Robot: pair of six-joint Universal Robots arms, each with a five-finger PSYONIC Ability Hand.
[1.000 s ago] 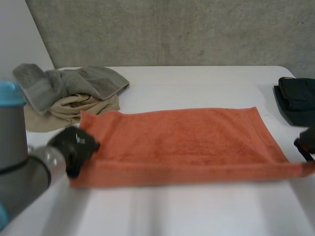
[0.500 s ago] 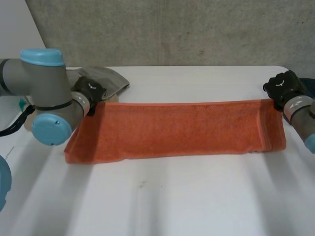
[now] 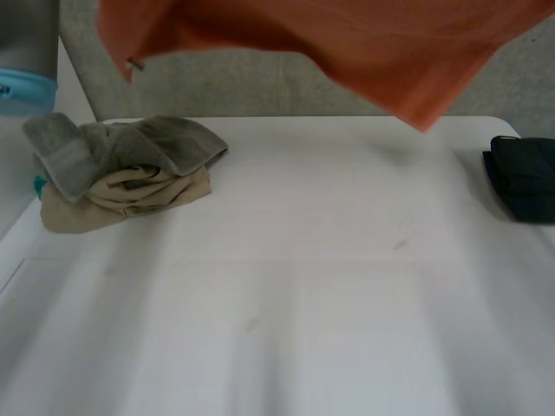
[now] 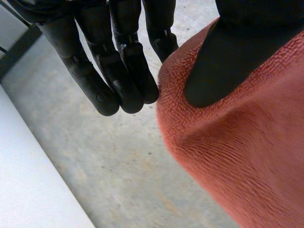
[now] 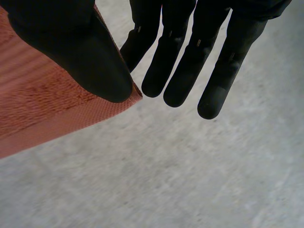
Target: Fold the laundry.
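Note:
The orange towel (image 3: 364,43) hangs high above the white table (image 3: 303,295), stretched across the head view, with one lower corner drooping at the right. In the left wrist view my left hand (image 4: 118,71) pinches a towel corner (image 4: 247,156) between its thumb and straight fingers. In the right wrist view my right hand (image 5: 190,57) pinches the other corner (image 5: 33,104) of the towel under its thumb. My left arm (image 3: 22,61) rises at the far left of the head view.
A heap of grey and beige towels (image 3: 121,169) lies at the table's back left. A dark folded cloth (image 3: 523,178) sits at the right edge. A concrete wall stands behind the table.
The orange towel has gone from being held low over the table to hanging high in the air. Both hands rose with its corners, out of the head view.

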